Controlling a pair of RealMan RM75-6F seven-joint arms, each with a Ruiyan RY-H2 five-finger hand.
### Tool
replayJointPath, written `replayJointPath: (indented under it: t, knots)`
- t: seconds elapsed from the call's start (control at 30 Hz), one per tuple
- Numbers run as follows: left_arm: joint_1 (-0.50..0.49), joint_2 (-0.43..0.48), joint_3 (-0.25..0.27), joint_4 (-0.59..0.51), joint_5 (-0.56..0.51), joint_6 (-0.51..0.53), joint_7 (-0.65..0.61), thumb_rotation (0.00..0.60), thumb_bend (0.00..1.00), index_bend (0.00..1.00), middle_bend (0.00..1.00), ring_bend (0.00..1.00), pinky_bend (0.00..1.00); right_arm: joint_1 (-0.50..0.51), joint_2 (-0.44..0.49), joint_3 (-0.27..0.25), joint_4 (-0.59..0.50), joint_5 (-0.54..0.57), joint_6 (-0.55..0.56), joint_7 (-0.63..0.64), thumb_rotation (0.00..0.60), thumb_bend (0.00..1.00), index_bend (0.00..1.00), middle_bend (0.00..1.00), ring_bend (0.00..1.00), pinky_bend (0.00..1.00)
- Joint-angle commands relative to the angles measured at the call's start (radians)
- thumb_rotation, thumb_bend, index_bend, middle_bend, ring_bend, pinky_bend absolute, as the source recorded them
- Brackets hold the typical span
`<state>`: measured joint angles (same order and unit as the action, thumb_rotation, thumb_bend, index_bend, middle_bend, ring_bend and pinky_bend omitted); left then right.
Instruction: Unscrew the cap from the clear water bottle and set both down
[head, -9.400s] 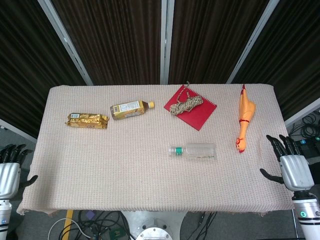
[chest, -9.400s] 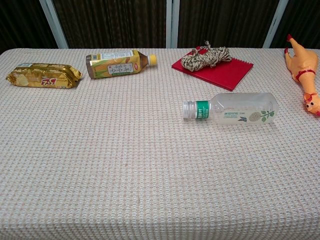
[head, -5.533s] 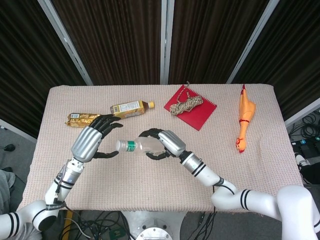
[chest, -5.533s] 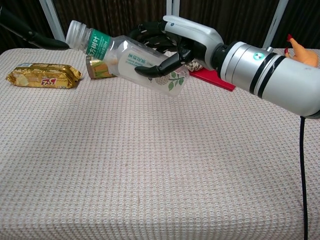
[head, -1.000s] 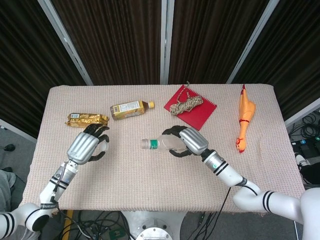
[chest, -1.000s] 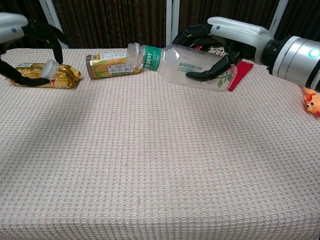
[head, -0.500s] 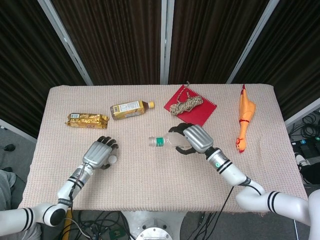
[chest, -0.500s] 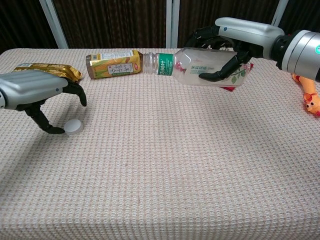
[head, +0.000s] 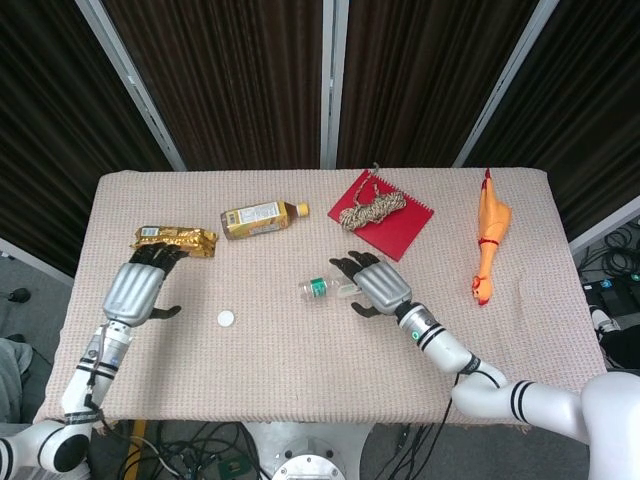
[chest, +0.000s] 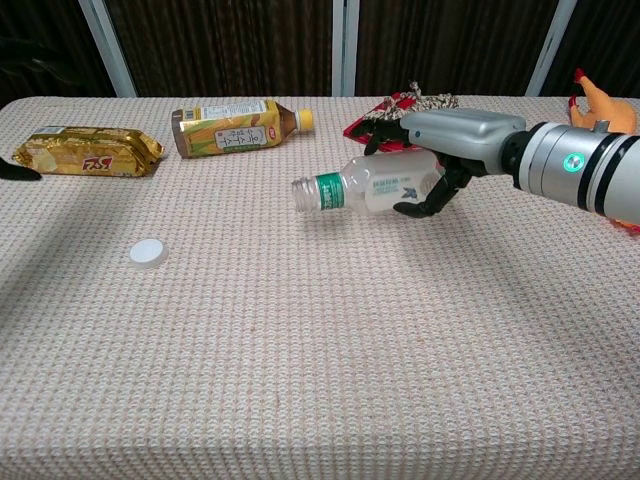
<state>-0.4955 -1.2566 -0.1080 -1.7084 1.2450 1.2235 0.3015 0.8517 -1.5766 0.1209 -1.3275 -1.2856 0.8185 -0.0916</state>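
Half the clear water bottle (chest: 365, 187) hidden under the right hand (chest: 450, 142).

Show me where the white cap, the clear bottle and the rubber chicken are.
white cap (chest: 148, 253), chest view, its top face.
clear bottle (chest: 372, 187), chest view, mid body.
rubber chicken (head: 491, 222), head view, its body.
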Motion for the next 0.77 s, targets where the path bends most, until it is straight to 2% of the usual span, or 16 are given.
replayJointPath:
  t: [0.03, 0.2, 0.37, 0.47, 0.6, 0.77]
  knots:
    - [0.052, 0.061, -0.012, -0.010, 0.003, 0.042, -0.079, 0.600, 0.06, 0.19, 0.15, 0.10, 0.15, -0.016, 0.005, -0.010, -0.024, 0.016, 0.008, -0.026, 0.600, 0.17, 0.00, 0.00, 0.00, 0.00]
    - [0.124, 0.123, -0.006, 0.035, -0.011, 0.093, -0.171, 0.600, 0.05, 0.19, 0.15, 0.10, 0.15, -0.119, 0.130, -0.026, -0.136, -0.049, 0.173, 0.025, 0.600, 0.15, 0.00, 0.00, 0.00, 0.00]
    - [0.207, 0.138, 0.021, 0.097, 0.004, 0.164, -0.236, 0.600, 0.05, 0.20, 0.15, 0.10, 0.14, -0.268, 0.295, -0.053, -0.240, -0.101, 0.387, 0.060, 0.600, 0.16, 0.00, 0.10, 0.00, 0.05]
    - [0.258, 0.153, 0.041, 0.094, 0.023, 0.206, -0.278, 0.600, 0.05, 0.20, 0.15, 0.10, 0.14, -0.344, 0.379, -0.072, -0.295, -0.108, 0.465, 0.088, 0.600, 0.17, 0.00, 0.12, 0.00, 0.08]
    - [0.310, 0.152, 0.055, 0.064, 0.036, 0.277, -0.232, 0.600, 0.05, 0.20, 0.16, 0.10, 0.14, -0.437, 0.435, -0.090, -0.330, -0.123, 0.573, 0.112, 0.600, 0.17, 0.00, 0.12, 0.00, 0.09]
    - [0.338, 0.163, 0.077, 0.011, 0.067, 0.293, -0.195, 0.600, 0.05, 0.21, 0.16, 0.10, 0.14, -0.514, 0.471, -0.102, -0.335, -0.134, 0.637, 0.168, 0.600, 0.17, 0.00, 0.12, 0.00, 0.09]
